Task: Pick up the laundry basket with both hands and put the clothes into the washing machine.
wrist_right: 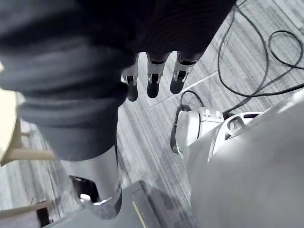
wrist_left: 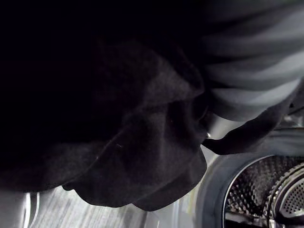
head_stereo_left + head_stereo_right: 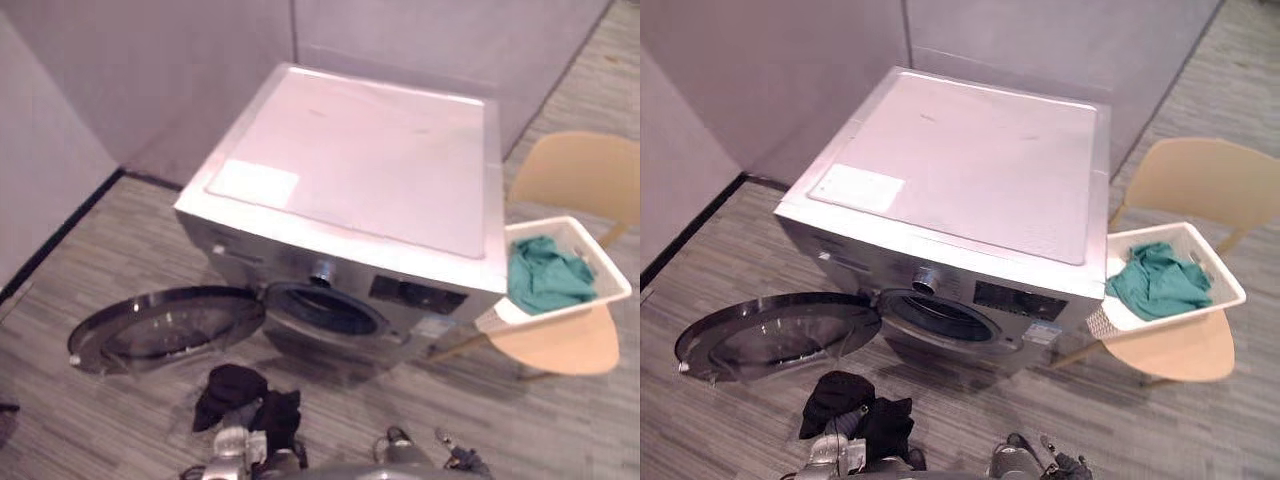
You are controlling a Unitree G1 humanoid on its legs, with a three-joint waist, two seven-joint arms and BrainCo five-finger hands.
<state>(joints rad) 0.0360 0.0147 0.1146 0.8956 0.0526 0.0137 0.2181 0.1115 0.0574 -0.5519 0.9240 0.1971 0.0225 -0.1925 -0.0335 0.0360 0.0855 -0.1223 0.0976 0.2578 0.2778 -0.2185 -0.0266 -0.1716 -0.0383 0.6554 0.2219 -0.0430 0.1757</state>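
Basket (image 3: 600,262), white, sits on a tan chair (image 3: 585,170) to the right of the washing machine (image 3: 370,160), with teal clothes (image 3: 545,275) heaped inside. The machine's door (image 3: 165,325) stands swung open. A black garment (image 3: 245,395) hangs before the machine's opening, draped over the left hand (image 2: 251,71), whose closed fingers grip it. The right hand (image 1: 153,80) hangs slack-fingered, empty.

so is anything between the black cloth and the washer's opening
Nothing visible does. The black cloth hangs at the left hand just in front of the washing machine's round opening, and the door is swung wide to the left, clear of the path.
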